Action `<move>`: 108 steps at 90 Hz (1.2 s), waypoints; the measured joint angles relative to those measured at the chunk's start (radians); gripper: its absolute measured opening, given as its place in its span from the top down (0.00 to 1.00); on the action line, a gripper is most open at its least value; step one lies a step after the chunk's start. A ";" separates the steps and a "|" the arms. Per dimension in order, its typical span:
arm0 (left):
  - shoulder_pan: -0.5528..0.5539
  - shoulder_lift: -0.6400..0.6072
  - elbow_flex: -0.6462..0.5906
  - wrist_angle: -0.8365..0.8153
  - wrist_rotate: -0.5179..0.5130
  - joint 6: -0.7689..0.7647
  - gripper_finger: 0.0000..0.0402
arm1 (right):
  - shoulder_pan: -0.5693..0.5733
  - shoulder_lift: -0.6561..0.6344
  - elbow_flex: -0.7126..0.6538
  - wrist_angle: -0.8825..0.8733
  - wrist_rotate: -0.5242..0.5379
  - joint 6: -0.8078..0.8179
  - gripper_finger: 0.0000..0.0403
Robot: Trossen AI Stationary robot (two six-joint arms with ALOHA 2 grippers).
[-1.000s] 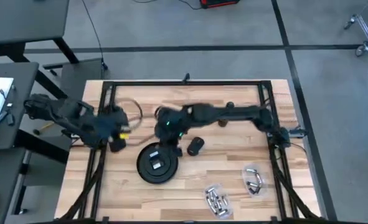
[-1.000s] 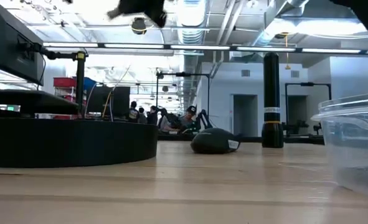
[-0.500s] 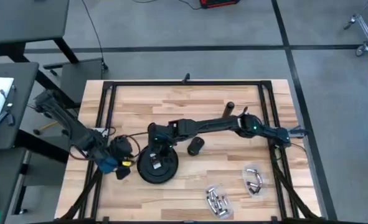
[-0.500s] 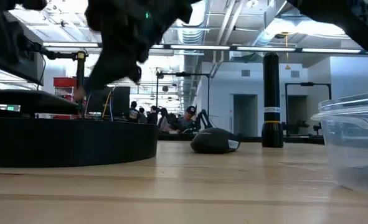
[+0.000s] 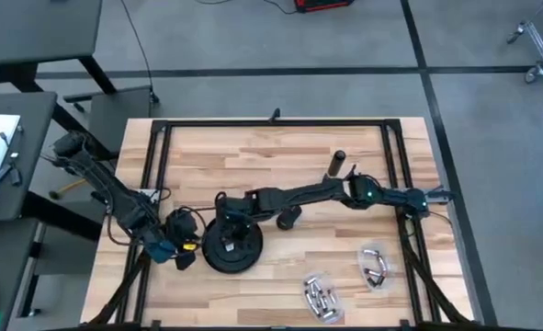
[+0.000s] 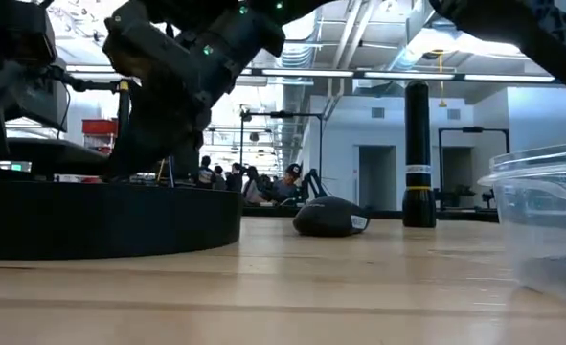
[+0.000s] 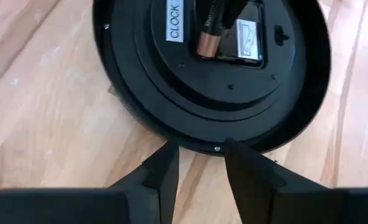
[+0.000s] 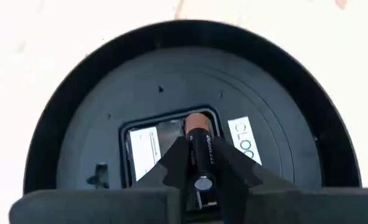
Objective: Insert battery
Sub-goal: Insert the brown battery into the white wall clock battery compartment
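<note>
One clock (image 5: 231, 244) on the bench (image 5: 345, 138), one battery (image 8: 199, 148) pinched in the right end effector (image 8: 196, 163) over its compartment; left end effector (image 7: 200, 163) spread at its rim.

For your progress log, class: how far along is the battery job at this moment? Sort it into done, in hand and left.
Done: the battery is picked up and brought to the clock, which lies face down. In hand: the right pincer is shut on the battery, copper end poking into the compartment. The left pincer sits open at the clock's rim. Left: seat the battery flat and let go.
</note>
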 joint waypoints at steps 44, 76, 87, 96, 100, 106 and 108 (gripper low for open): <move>0.000 0.000 -0.006 -0.010 0.002 0.009 0.74 | 0.008 0.041 0.004 0.016 0.006 0.008 0.87; 0.001 -0.002 -0.006 -0.011 0.013 0.018 0.74 | 0.006 0.030 0.001 0.016 -0.004 0.005 0.59; 0.001 -0.003 0.005 -0.016 0.013 0.014 0.74 | -0.002 0.007 0.033 -0.053 -0.002 0.005 0.48; 0.003 -0.005 0.037 -0.016 0.013 0.033 0.74 | -0.017 -0.046 0.068 -0.122 0.002 -0.015 0.44; 0.010 -0.005 0.054 -0.015 0.012 0.051 0.74 | -0.027 -0.080 0.079 -0.155 0.002 -0.025 0.43; 0.026 -0.005 0.081 -0.014 0.011 0.078 0.74 | -0.040 -0.137 0.081 -0.210 0.002 -0.034 0.44; 0.032 -0.005 0.089 -0.014 0.009 0.088 0.74 | -0.045 -0.155 0.082 -0.226 0.001 -0.036 0.44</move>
